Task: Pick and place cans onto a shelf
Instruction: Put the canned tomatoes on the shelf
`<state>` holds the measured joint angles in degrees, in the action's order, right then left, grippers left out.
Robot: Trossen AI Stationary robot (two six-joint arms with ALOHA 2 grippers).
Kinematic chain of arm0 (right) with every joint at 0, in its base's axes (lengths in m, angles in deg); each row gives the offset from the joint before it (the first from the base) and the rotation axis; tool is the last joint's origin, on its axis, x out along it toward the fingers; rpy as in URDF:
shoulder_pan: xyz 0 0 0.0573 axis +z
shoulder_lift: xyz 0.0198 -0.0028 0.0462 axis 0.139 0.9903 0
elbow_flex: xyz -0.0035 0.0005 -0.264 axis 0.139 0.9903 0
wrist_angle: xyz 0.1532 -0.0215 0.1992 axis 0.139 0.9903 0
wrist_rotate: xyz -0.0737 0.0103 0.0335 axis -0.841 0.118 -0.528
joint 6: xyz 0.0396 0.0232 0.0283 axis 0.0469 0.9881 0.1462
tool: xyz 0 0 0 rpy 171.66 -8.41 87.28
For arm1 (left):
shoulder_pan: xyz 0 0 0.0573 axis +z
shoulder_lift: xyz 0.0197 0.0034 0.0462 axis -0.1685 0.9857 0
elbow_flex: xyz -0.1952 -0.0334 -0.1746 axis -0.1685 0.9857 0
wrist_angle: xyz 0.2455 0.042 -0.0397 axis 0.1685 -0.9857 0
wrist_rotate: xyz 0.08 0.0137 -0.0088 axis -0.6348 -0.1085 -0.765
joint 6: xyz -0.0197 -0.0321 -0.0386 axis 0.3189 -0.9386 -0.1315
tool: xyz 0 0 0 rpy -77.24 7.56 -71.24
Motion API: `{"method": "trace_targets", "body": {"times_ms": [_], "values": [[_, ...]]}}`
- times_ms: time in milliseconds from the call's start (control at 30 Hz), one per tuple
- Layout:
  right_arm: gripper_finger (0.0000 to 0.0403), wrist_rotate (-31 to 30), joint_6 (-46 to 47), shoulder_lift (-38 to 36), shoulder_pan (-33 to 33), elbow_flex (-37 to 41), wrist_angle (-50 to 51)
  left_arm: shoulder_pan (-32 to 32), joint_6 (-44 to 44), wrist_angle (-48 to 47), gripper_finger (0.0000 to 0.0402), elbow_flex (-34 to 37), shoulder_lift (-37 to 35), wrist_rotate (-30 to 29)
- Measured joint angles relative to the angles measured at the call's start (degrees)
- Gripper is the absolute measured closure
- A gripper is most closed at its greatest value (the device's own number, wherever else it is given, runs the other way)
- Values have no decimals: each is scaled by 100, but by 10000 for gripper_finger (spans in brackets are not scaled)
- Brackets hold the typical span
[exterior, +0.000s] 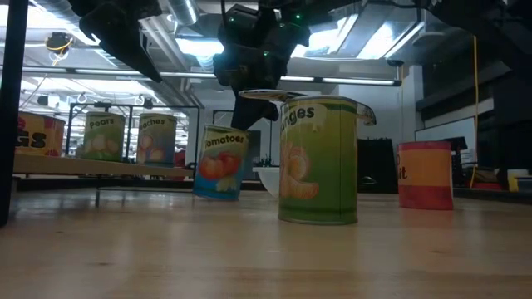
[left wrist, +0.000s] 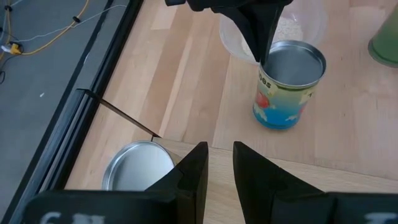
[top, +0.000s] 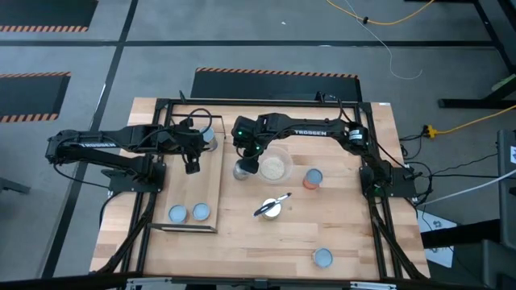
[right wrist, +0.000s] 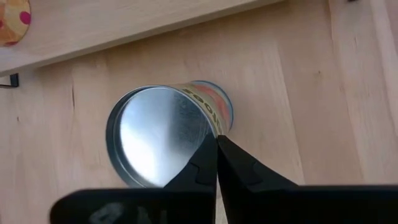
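Pale wood tabletop (top: 339, 229): right gripper (right wrist: 216, 138) fingers pressed together on rim of tilted, blue-based tomatoes can (right wrist: 163, 134) w/ shiny metal top, beside shelf (top: 211, 173). Left gripper (left wrist: 219, 163) slightly spread, empty, over shelf.

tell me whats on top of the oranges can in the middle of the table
A thin silver-and-black utensil lies across the lid of the oranges can, overhanging both sides. The lid beneath it is mostly visible in the high view.

Three cans (top: 188, 213) on the shelf (top: 208, 181); bowl (top: 275, 167) right of it.
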<state>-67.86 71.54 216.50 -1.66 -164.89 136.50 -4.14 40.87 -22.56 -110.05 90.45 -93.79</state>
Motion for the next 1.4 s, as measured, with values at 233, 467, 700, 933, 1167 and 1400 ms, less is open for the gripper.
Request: {"method": "trace_targets", "body": {"times_ms": [233, 467, 700, 933, 1167, 1400], "values": [[359, 0, 1, -2, 0, 0, -10, -2, 1, 0, 333, 0, 0, 0], [341, -11, 0, -2, 1, 0, -16, 0, -2, 0, 333, 0, 0, 0], [340, -10, -154, -134, 1, 2, 55, -1, -2, 0, 333, 0, 1, 7], [340, -134, -307, -651, 68, 2, 606, 1, 0, 183, 333, 0, 6, 359], [340, -1229, -567, -1263, 452, 2, 1619, 0, 379, 1087, 333, -3, 169, 1022], [340, -1526, -456, -1540, 720, 4, 2303, -2, 1199, 1818, 333, -7, 700, 1762]]}}
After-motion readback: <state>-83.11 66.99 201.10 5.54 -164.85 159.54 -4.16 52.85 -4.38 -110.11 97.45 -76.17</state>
